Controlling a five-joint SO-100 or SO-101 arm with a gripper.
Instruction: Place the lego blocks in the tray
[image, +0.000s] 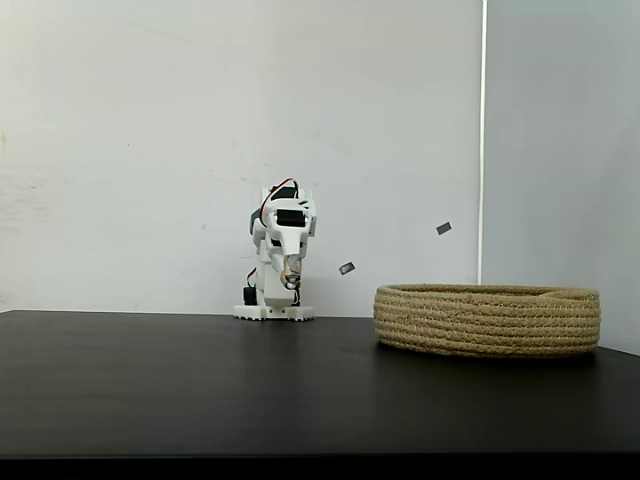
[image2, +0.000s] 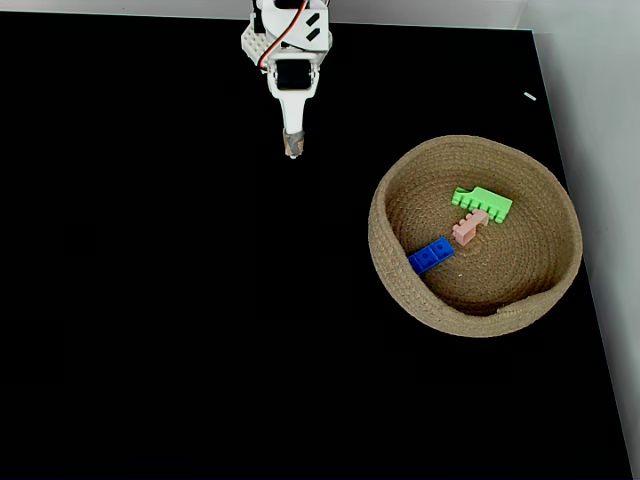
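Three small bricks are seen inside the basket (image2: 400, 290) in the top-down fixed view, on the black surface (image2: 150, 300) at the right side of the picture. The green brick (image2: 481, 202) lies furthest toward the top of the basket floor, the pink brick (image2: 469, 227) sits just below it and appears to touch it, and the blue brick (image2: 431, 255) lies lower-left, near the inner wall, a small gap apart from the pink one. All three rest flat on the coiled rope floor (none is on the rim).

In the low side-on fixed view the basket (image: 487, 320) is seen standing on the surface (image: 200, 390) at the right; the bricks are hidden by its wall.

The arm is folded back near its white base (image: 273, 312) at the far edge of the surface, well apart from the basket. The gripper (image2: 292, 150) is pointed down toward the bare surface in the top-down view, w/ nothing held. The fingers look pressed together, approx. shut, though the view is small and this is not certain. In the side-on view the gripper (image: 291, 282) is seen hanging low in front of the base, above the surface; contact w/ the surface cannot be told.
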